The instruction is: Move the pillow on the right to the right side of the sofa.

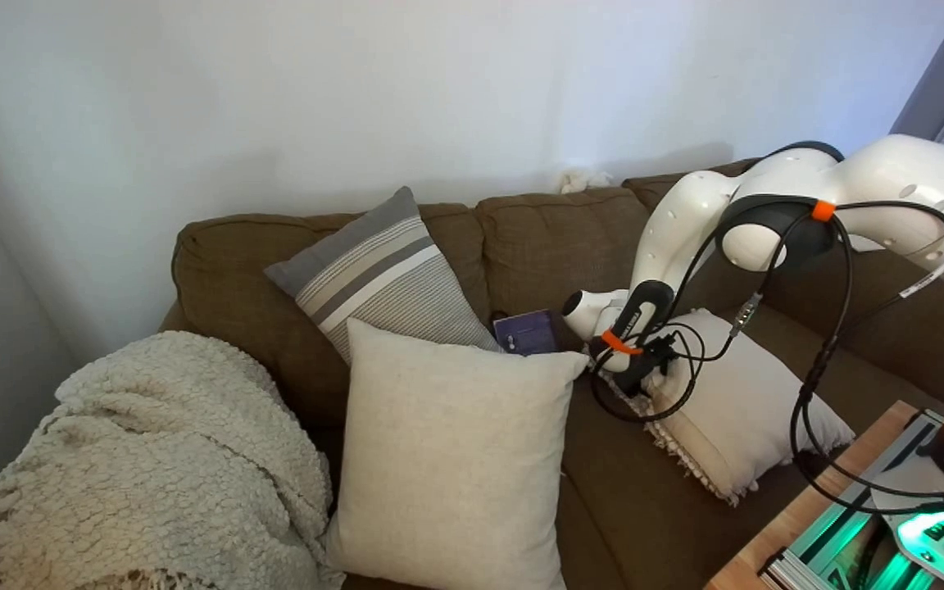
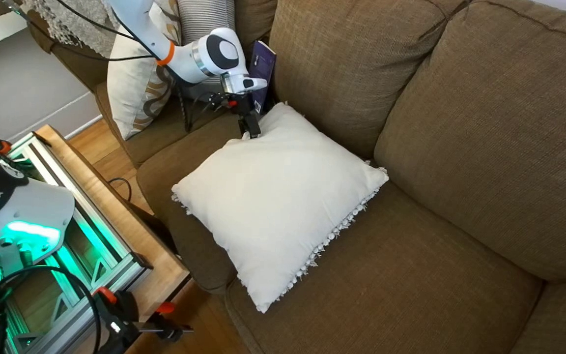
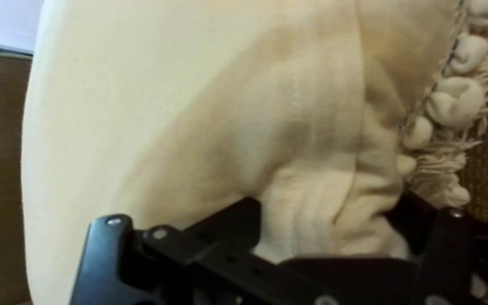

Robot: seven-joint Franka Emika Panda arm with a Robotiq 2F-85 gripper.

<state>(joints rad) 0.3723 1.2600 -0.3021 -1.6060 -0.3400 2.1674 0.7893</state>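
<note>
The cream fringed pillow lies on the seat of the brown sofa. In an exterior view the pillow lies across the seam between two seat cushions of the sofa. My gripper points down at the pillow's edge nearest the purple box; it also shows in an exterior view, partly behind cables. In the wrist view fabric of the pillow is bunched between both fingers of the gripper. The fringe runs along the right there. The fingertips are partly hidden in the cloth.
A larger plain cream pillow and a grey striped pillow lean on the sofa. A purple box stands against the backrest near the gripper. A fluffy blanket covers an arm. The robot's wooden table borders the seat front.
</note>
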